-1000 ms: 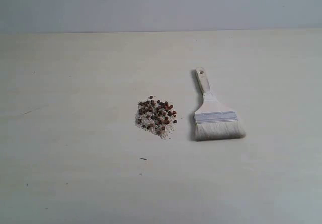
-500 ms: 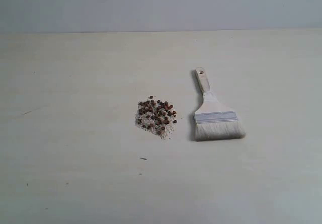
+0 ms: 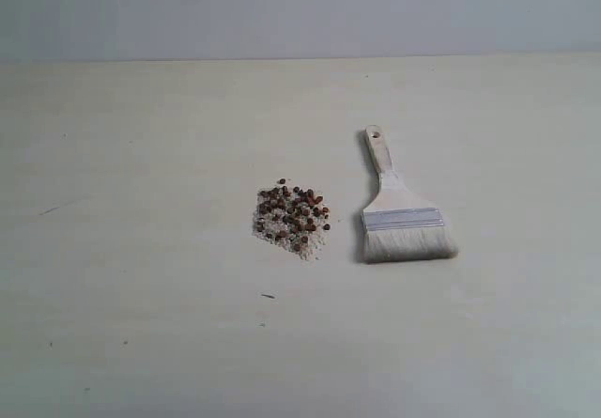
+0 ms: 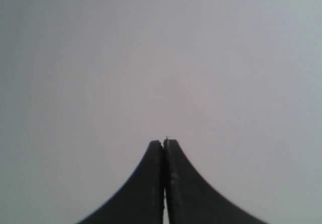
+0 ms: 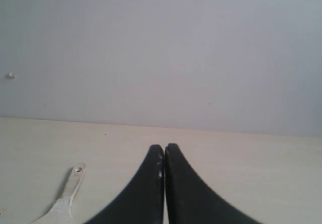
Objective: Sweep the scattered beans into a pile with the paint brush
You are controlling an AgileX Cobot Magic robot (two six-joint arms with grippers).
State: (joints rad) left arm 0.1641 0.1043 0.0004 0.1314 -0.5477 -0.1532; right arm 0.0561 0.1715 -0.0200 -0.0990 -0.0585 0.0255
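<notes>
Exterior view shows the beans (image 3: 292,213) gathered in one small patch near the middle of the pale worktop (image 3: 141,249), mixed with whitish crumbs (image 3: 307,247) and too small and crowded to count; just to their right, not touching them, the paint brush (image 3: 402,213) lies flat, bristles toward the camera and holed handle pointing away; both grippers lie outside this view. Left wrist view has the left gripper (image 4: 164,142) with jaws pressed together, holding nothing, against a blank grey surface that I cannot place; right wrist view has the right gripper (image 5: 164,147) likewise closed and empty over the worktop; the paint brush is cut off at that picture's edge, its bristles out of sight.
</notes>
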